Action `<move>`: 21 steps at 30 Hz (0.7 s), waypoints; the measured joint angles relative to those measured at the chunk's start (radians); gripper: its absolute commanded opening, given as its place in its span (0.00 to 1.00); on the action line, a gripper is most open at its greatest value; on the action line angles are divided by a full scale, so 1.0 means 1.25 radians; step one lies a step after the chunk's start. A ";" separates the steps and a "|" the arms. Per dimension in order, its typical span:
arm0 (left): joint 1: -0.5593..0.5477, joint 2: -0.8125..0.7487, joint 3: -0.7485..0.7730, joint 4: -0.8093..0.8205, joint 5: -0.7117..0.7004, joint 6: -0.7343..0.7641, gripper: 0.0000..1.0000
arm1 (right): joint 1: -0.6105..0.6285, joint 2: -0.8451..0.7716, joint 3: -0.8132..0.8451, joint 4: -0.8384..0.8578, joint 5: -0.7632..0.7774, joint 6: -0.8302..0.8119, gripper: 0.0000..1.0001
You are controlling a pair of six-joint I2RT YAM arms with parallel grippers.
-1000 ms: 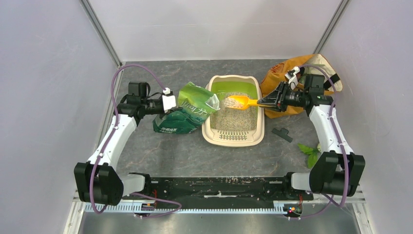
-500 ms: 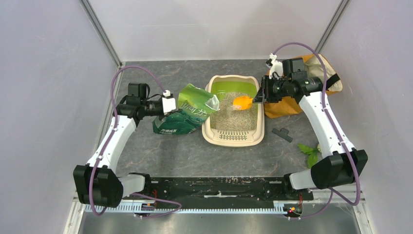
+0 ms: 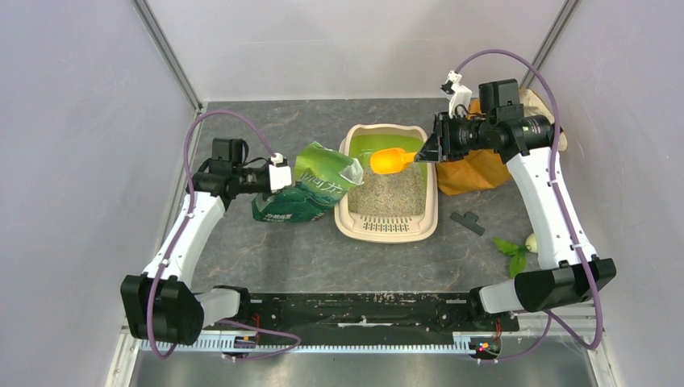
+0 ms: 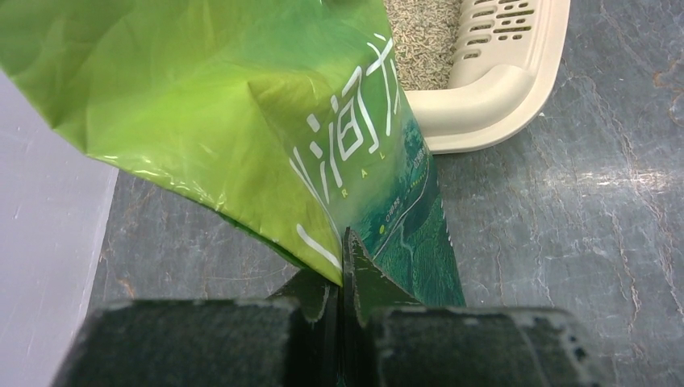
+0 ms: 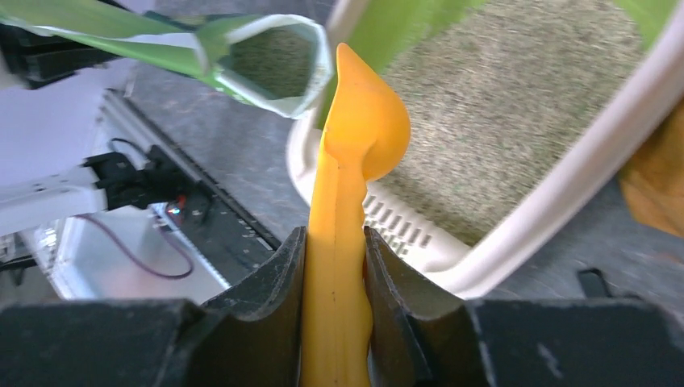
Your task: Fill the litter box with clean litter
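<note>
Sitting mid-desk (image 3: 323,250), litter box (image 3: 389,234) is holding clean litter (image 3: 391,193) across its floor. Green bag (image 3: 310,192), showing white Chinese characters and the letters "RAL", is leaning beside its left rim; left tool (image 4: 342,300) is pinching the bag's edge, arm stretching low. Right tool (image 5: 335,266) is clamping orange scoop (image 5: 359,129) by the handle, arm arching high over the box's far end.

Grey table (image 3: 323,250) (marbled) under litter box (image 3: 385,235), orange bag (image 3: 477,171), leaves (image 3: 510,248)

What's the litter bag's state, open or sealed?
Open: the right wrist view shows the green bag's mouth gaping, with clean litter visible inside.
</note>
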 measured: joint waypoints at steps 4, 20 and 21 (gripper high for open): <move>-0.001 -0.004 0.000 -0.007 -0.001 0.002 0.02 | 0.011 0.003 0.006 0.015 -0.084 0.038 0.00; 0.000 -0.096 -0.015 -0.085 -0.067 0.072 0.02 | 0.204 0.158 0.005 0.126 -0.031 0.150 0.00; -0.001 -0.106 -0.019 -0.089 -0.074 0.075 0.02 | 0.219 0.169 0.006 0.137 -0.017 0.155 0.00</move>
